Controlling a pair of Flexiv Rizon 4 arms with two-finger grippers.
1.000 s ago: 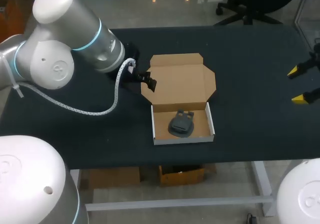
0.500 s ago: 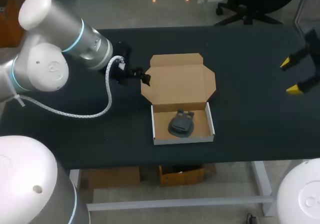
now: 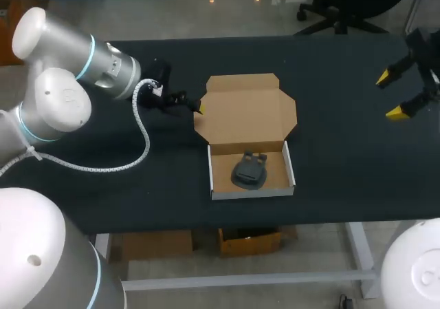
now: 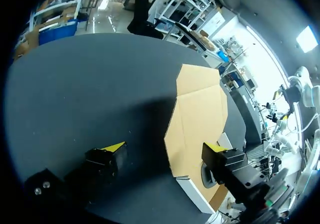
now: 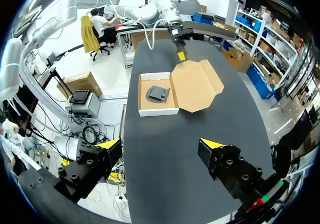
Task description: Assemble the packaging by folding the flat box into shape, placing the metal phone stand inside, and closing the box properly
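Lowering the left gripper [image 4: 165, 147] at the lid's [image 3: 249, 113] left edge, spread wide and empty; swinging the right gripper [image 3: 389, 96], spread too, along the surface's [image 3: 344, 151] right side; leaves the box [image 3: 251, 144] flat open, stand [image 3: 249, 169] sitting in its tray; closing still to come.

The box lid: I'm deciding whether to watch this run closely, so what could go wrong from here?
1. The lid lies flat on the table with only the open left gripper at its side edge; pushing there may slide the whole box, since the right gripper is far off and nothing braces it.
2. The phone stand lies loose near the hinge side and might keep the lid from closing fully.
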